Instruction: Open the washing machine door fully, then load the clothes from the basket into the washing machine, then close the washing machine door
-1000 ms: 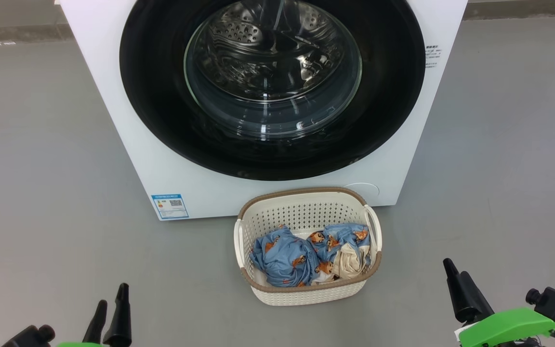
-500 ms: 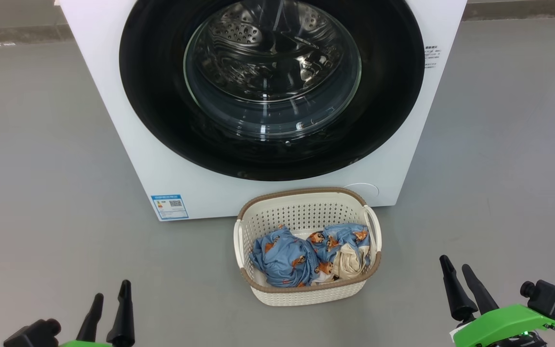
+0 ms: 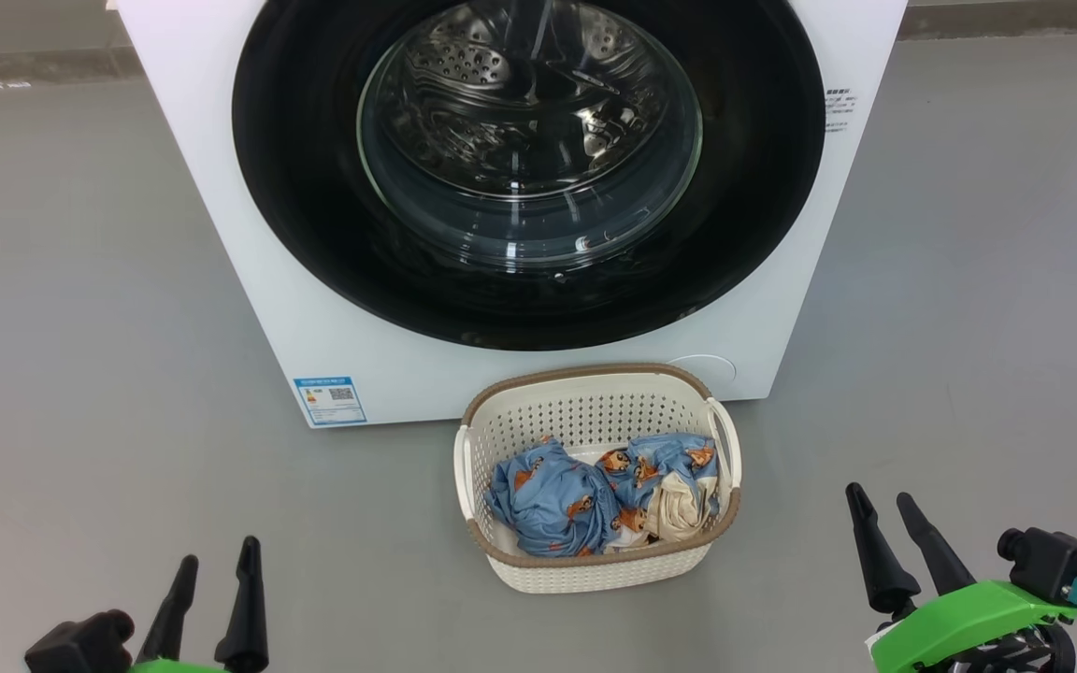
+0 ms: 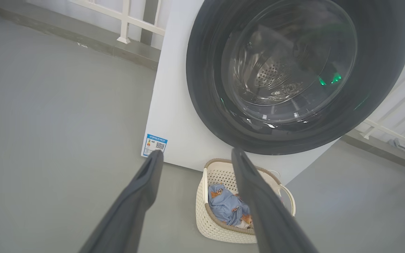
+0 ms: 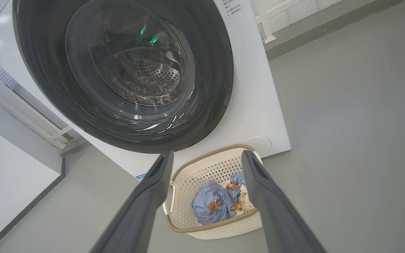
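The left hand (image 3: 219, 551) is seen at the lower left of the head view, fully spread and empty, with nothing between its two long dark fingers. Compared with one second earlier, its fingertips are seen further apart in that view and its dark wrist camera has shifted right. The right hand (image 3: 878, 494) is seen at the lower right, likewise fully spread and empty. Its two fingers, which overlapped a second ago, are now seen side by side with a clear gap, and its tips have shifted slightly left and up. Both hands are held above the plain grey floor (image 3: 80, 327), well apart from everything else.

Between the two hands, the small cream perforated plastic basket (image 3: 585, 371) with a brown woven-look rim is found on the floor, just in front of the machine. The clothes (image 3: 548, 500), crumpled light blue fabric printed with orange-brown animals, are contained in it, with a cream cloth piece (image 3: 674, 509) at their right side.

Behind the basket, the big white boxy washing machine (image 3: 389, 374) is seen with a blue label sticker (image 3: 330, 400) at its lower left corner. The round door (image 3: 342, 234), a glossy black ring around clear glass, is shut against the front. Basket, clothes and door are unchanged from the earlier frames.
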